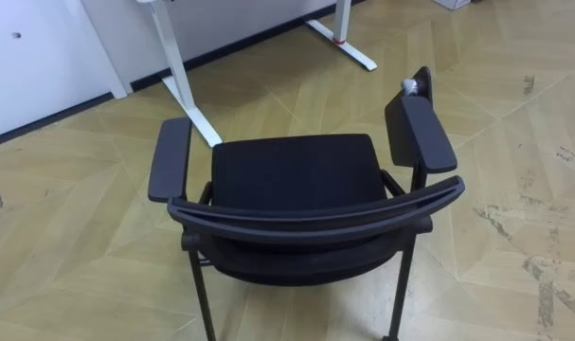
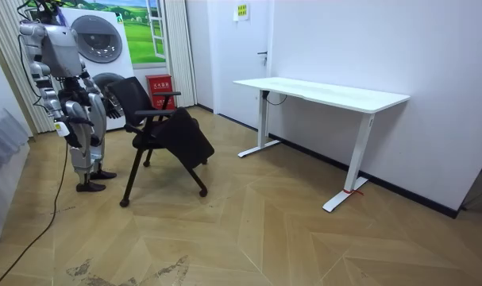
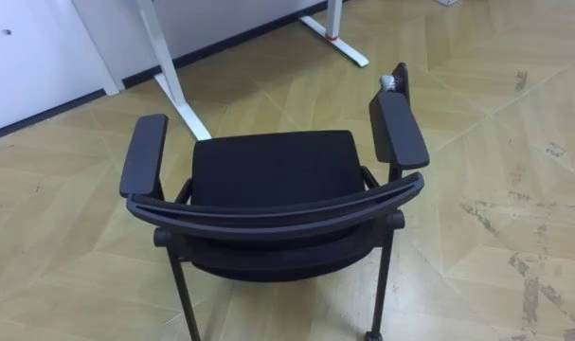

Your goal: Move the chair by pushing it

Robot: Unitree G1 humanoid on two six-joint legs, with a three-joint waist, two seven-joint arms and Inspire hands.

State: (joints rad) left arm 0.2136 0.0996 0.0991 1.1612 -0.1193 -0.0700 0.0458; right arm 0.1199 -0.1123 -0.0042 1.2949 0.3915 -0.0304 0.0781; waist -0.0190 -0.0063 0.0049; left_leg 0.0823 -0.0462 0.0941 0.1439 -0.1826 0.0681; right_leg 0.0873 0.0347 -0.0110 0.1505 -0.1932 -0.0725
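- Black chair [image 1: 292, 170] stands on the wooden floor [image 1: 514, 142] directly in front of the robot. Its back rail [image 1: 315, 213] is nearest the robot and its seat faces away, toward the white desk [image 2: 320, 91].
- The step in hand looks like the approach. As far as the room view tells, the push has not yet begun.
- For a good push, both hands should probably meet the back rail level, one on each side of its middle. That way the chair goes straight rather than swinging round on one leg.
- A low, steady pressure seems wise. The chair looks light, and a shove high on the rail could tip it forward.
- The desk leg [image 1: 178, 66] lies ahead on the left, so a line slightly to the right, toward the open floor between the desk's two feet, seems safest.
- In the room view the robot stands upright just behind the chair. The left hand [image 2: 98, 121] and right hand [image 2: 64, 129] are low by its hips, too small to tell whether released or clenched, or whether either touches the chair.
- The room view also shows the chair's splayed legs, the whole desk top, and a washing machine [image 2: 98, 40] and red box [image 2: 160, 86] behind.
- The eye views add the look from above. They show both armrests [image 1: 169, 159], a small grey knob [image 1: 412, 86] at the front of the right one, and how the seat lines up with the desk leg.
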